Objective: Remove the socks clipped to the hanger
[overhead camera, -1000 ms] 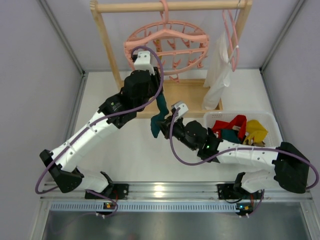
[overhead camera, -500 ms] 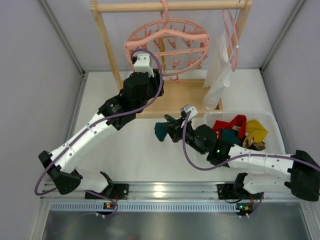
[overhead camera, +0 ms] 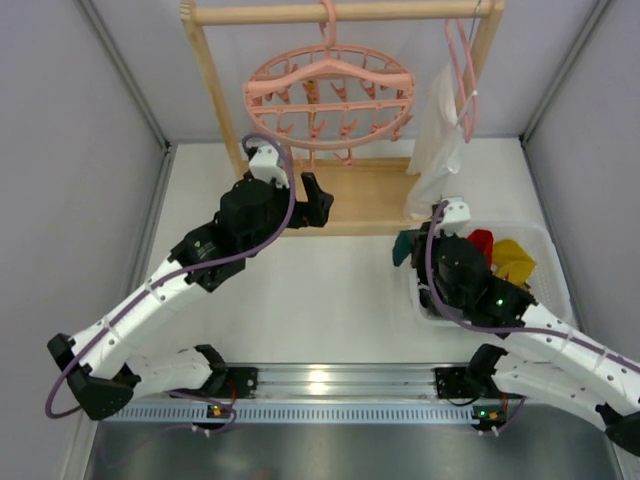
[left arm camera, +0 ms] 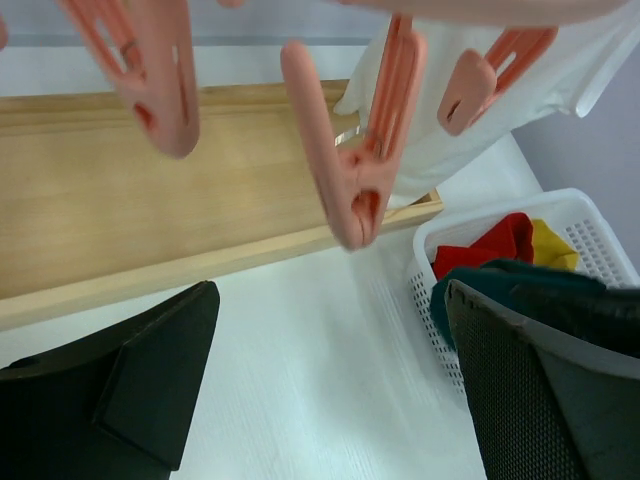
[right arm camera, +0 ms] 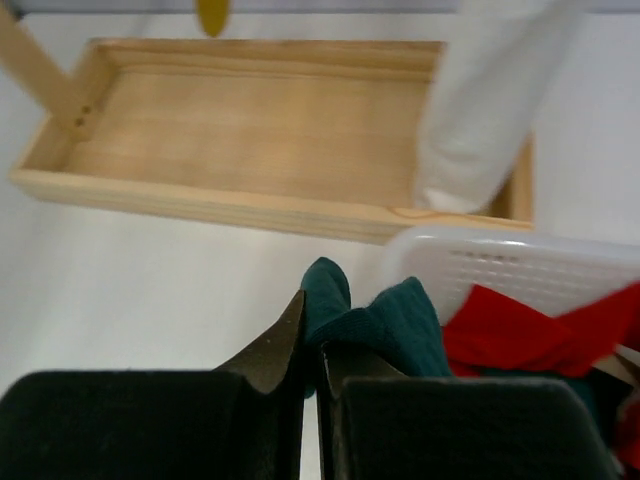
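Observation:
The round pink hanger (overhead camera: 330, 90) hangs from the wooden rail, and its pink clip pegs (left arm camera: 350, 170) show close up in the left wrist view. A small mustard-yellow sock (overhead camera: 313, 92) still looks clipped inside the hoop. My left gripper (overhead camera: 308, 195) is open and empty below the hanger, over the wooden base; its fingers (left arm camera: 150, 380) stand far apart. My right gripper (overhead camera: 418, 250) is shut on a dark teal sock (right arm camera: 390, 315) at the left rim of the white basket (overhead camera: 545, 240). In the top view the teal sock (overhead camera: 402, 247) hangs just outside the basket's rim. Red (overhead camera: 480, 243) and yellow (overhead camera: 512, 258) socks lie in the basket.
A wooden rack with a tray-like base (overhead camera: 375, 195) stands at the back. A thin pink clothes hanger (overhead camera: 462, 70) carries a white cloth (overhead camera: 437, 140) that hangs down to the base's right end, just behind the basket. Grey walls close in both sides.
My right gripper has carried the teal sock from mid-table rightwards to the basket's rim. My left gripper has opened wide and drawn back down from the hanger.

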You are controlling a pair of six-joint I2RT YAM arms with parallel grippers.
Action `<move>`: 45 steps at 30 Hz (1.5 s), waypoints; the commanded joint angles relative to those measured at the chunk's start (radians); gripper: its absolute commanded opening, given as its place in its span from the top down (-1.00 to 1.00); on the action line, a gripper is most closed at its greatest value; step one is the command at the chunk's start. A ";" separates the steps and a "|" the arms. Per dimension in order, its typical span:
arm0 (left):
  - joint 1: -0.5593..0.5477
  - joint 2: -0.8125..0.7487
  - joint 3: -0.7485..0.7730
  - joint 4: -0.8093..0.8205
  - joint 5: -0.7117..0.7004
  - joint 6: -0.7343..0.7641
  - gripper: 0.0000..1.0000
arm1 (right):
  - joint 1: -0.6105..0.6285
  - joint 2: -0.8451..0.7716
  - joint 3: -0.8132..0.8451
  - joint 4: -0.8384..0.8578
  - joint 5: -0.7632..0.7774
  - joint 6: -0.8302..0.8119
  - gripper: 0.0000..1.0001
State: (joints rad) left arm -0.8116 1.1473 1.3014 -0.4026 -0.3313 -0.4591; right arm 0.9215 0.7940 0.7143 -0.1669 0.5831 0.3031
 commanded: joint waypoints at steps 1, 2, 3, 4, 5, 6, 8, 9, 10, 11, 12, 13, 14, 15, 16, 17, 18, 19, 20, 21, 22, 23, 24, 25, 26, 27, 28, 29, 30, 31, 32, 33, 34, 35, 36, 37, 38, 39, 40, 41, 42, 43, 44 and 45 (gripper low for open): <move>0.002 -0.112 -0.112 0.038 0.032 -0.036 -0.97 | -0.200 -0.079 0.040 -0.174 -0.015 0.025 1.00; 0.002 -0.138 -0.137 0.035 0.026 -0.036 -0.97 | -0.241 -0.090 0.043 -0.184 -0.026 0.019 1.00; 0.002 -0.179 -0.160 0.034 0.026 -0.033 -0.97 | -0.313 -0.107 0.045 -0.192 -0.032 0.016 1.00; 0.002 -0.196 -0.192 0.018 0.025 -0.032 -0.97 | -0.344 -0.111 0.047 -0.212 -0.037 0.008 1.00; 0.002 -0.216 -0.200 -0.002 0.018 -0.032 -0.97 | -0.407 -0.116 0.048 -0.221 -0.034 0.008 1.00; 0.002 -0.222 -0.205 -0.022 0.018 -0.032 -0.97 | -0.439 -0.121 0.048 -0.235 -0.031 0.005 1.00; 0.002 -0.231 -0.209 -0.083 0.014 -0.032 -0.97 | -0.533 -0.134 0.037 -0.256 -0.020 0.013 1.00; 0.002 -0.236 -0.212 -0.100 0.012 -0.032 -0.97 | -0.571 -0.150 0.033 -0.255 -0.019 0.017 1.00; 0.002 -0.239 -0.214 -0.117 0.011 -0.026 -0.97 | -0.607 -0.153 0.030 -0.256 -0.014 0.033 1.00; 0.002 -0.242 -0.218 -0.142 0.012 -0.026 -0.97 | -0.691 -0.156 0.025 -0.256 -0.020 0.040 1.00; 0.002 -0.247 -0.221 -0.154 0.020 -0.021 -0.97 | -0.734 -0.153 0.022 -0.249 -0.044 0.053 1.00; 0.002 -0.247 -0.223 -0.165 0.026 -0.015 -0.97 | -0.768 -0.151 0.013 -0.240 -0.063 0.073 1.00; 0.002 -0.253 -0.221 -0.191 0.032 -0.012 -0.97 | -0.839 -0.136 -0.012 -0.200 -0.090 0.080 1.00; 0.002 -0.254 -0.220 -0.202 0.047 -0.007 -0.97 | -0.875 -0.124 -0.024 -0.183 -0.127 0.088 1.00; 0.002 -0.259 -0.220 -0.209 0.051 -0.003 -0.97 | -0.907 -0.109 -0.038 -0.171 -0.206 0.111 1.00; 0.000 -0.271 -0.221 -0.232 0.052 -0.001 -0.97 | -0.991 -0.078 -0.045 -0.151 -0.244 0.123 0.99; 0.002 -0.277 -0.225 -0.240 0.054 0.000 -0.97 | -1.024 -0.072 -0.058 -0.132 -0.276 0.137 0.92; 0.002 -0.285 -0.225 -0.252 0.054 0.007 -0.97 | -1.050 -0.068 -0.093 -0.109 -0.326 0.155 0.79; 0.002 -0.299 -0.225 -0.261 0.052 0.008 -0.97 | -1.088 -0.059 -0.105 -0.091 -0.345 0.162 0.47; 0.002 -0.307 -0.225 -0.281 0.052 0.013 -0.97 | -1.101 -0.055 -0.111 -0.089 -0.350 0.171 -0.22; 0.002 -0.311 -0.226 -0.291 0.052 0.013 -0.97 | -1.107 -0.053 -0.113 -0.098 -0.345 0.174 -0.32; 0.002 -0.325 -0.225 -0.300 0.049 0.014 -0.97 | -1.107 -0.064 -0.118 -0.103 -0.347 0.177 -0.37; 0.002 -0.330 -0.228 -0.315 0.049 0.016 -0.97 | -1.107 -0.078 -0.122 -0.105 -0.351 0.185 -0.51; 0.002 -0.337 -0.229 -0.320 0.045 0.017 -0.97 | -1.107 -0.094 -0.127 -0.106 -0.353 0.188 -0.56; 0.002 -0.349 -0.231 -0.326 0.040 0.020 -0.97 | -1.107 -0.131 -0.125 -0.109 -0.361 0.186 -0.60; 0.002 -0.354 -0.231 -0.340 0.032 0.025 -0.97 | -1.107 -0.150 -0.119 -0.129 -0.382 0.182 -0.79; 0.002 -0.359 -0.226 -0.350 0.023 0.028 -0.97 | -1.109 -0.163 -0.093 -0.143 -0.402 0.174 -0.83; 0.002 -0.360 -0.223 -0.357 0.011 0.034 -0.97 | -1.107 -0.191 -0.078 -0.154 -0.428 0.168 -0.93; 0.002 -0.363 -0.223 -0.358 0.008 0.051 -0.97 | -1.109 -0.205 -0.066 -0.160 -0.492 0.148 -0.99; 0.002 -0.368 -0.223 -0.357 0.005 0.060 -0.97 | -1.109 -0.222 -0.050 -0.158 -0.529 0.142 -0.99; 0.002 -0.368 -0.221 -0.357 -0.018 0.071 -0.97 | -1.107 -0.257 -0.049 -0.148 -0.567 0.142 -0.99; 0.002 -0.367 -0.221 -0.357 -0.028 0.071 -0.97 | -1.107 -0.274 -0.052 -0.131 -0.669 0.151 -0.99; 0.002 -0.362 -0.221 -0.355 -0.041 0.071 -0.97 | -1.107 -0.292 -0.071 -0.070 -0.734 0.160 -0.99; 0.002 -0.363 -0.225 -0.355 -0.057 0.068 -0.97 | -1.107 -0.315 -0.088 -0.031 -0.806 0.174 -0.99; 0.002 -0.359 -0.228 -0.352 -0.060 0.054 -0.97 | -1.107 -0.317 -0.128 0.012 -0.966 0.223 -0.99; 0.002 -0.351 -0.229 -0.351 -0.066 0.047 -0.97 | -1.106 -0.317 -0.151 0.073 -1.055 0.255 -0.99; 0.002 -0.347 -0.229 -0.349 -0.071 0.039 -0.97 | -1.104 -0.300 -0.176 0.210 -1.138 0.299 -0.99; 0.002 -0.340 -0.225 -0.351 -0.080 0.034 -0.97 | -1.096 -0.289 -0.197 0.278 -1.245 0.382 -0.99; 0.002 -0.333 -0.222 -0.351 -0.080 0.034 -0.97 | -1.083 -0.280 -0.217 0.311 -1.261 0.401 -0.99; 0.002 -0.333 -0.217 -0.351 -0.083 0.034 -0.97 | -1.028 -0.274 -0.214 0.310 -1.250 0.398 -0.99; 0.002 -0.334 -0.206 -0.351 -0.097 0.025 -0.97 | -0.985 -0.279 -0.193 0.284 -1.170 0.352 -0.99; 0.002 -0.342 -0.202 -0.351 -0.110 0.019 -0.97 | -0.870 -0.283 -0.182 0.261 -1.110 0.331 -0.99; 0.003 -0.347 -0.195 -0.351 -0.132 0.008 -0.97 | -0.815 -0.289 -0.173 0.242 -1.053 0.311 -0.99; 0.003 -0.351 -0.183 -0.351 -0.155 -0.018 -0.97 | -0.758 -0.285 -0.162 0.238 -0.970 0.285 -0.99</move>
State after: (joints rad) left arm -0.8116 0.8143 1.0767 -0.7650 -0.4114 -0.4316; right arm 0.0242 0.5209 0.5148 -0.0254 -0.4507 0.6132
